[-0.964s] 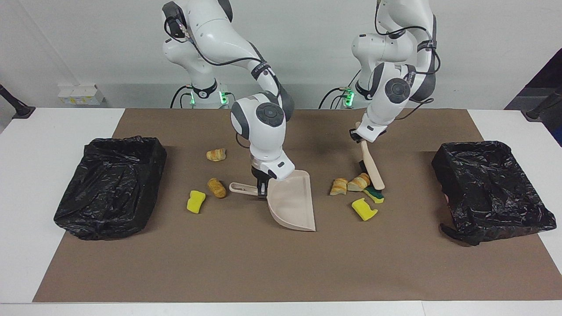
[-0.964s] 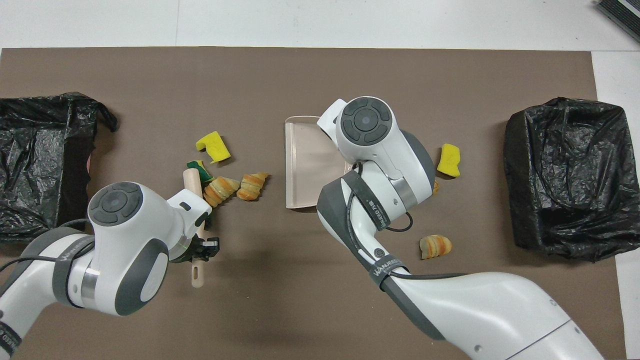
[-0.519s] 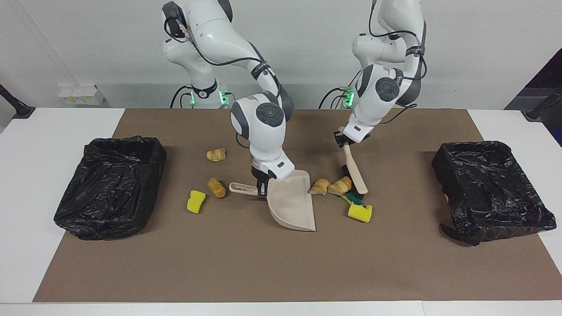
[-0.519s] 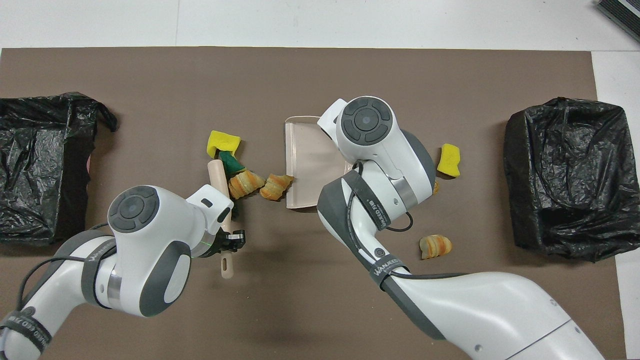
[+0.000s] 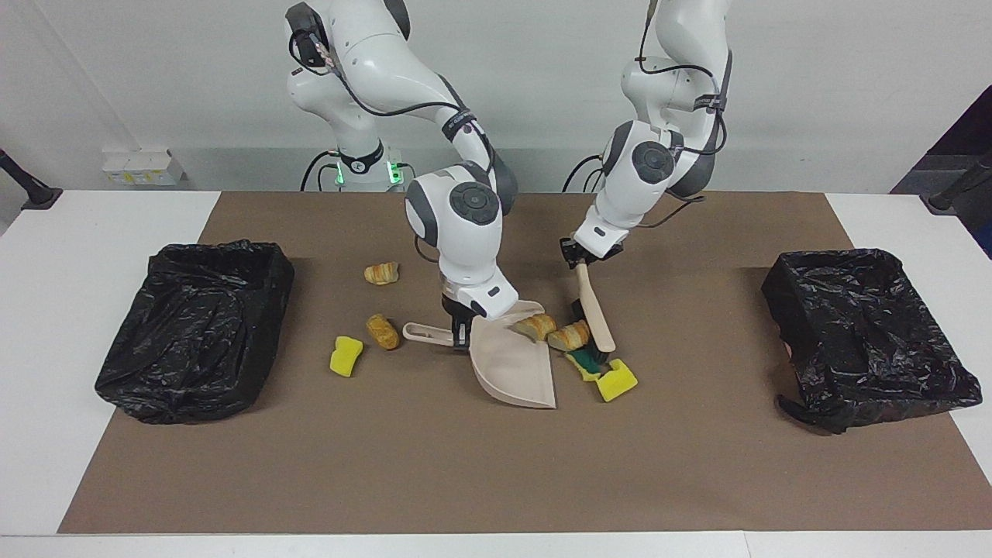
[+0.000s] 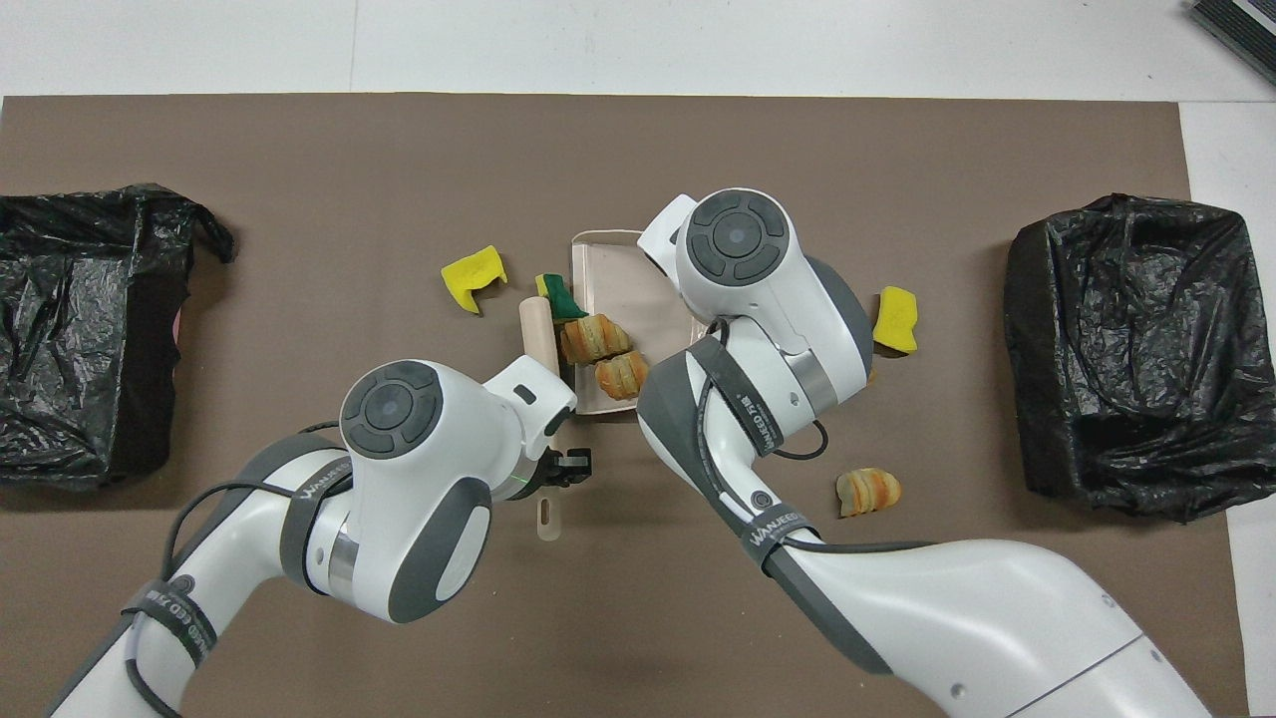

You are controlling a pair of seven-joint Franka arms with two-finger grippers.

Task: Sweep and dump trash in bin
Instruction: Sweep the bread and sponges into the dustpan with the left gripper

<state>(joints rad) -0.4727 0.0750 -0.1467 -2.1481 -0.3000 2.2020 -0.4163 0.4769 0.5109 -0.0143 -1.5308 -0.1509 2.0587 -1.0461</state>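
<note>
While each pincer (image 5: 587, 258) (image 5: 460, 329) grips its tool, 4 bread chunks (image 5: 536, 326), 3 sponges (image 5: 346, 356), 2 bins (image 5: 194, 329) show.

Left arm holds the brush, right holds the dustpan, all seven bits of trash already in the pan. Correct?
Not quite. Only two bread chunks are in the dustpan. The facing view shows sponge pieces and other bits still on the mat. The arms are as you say.
</note>
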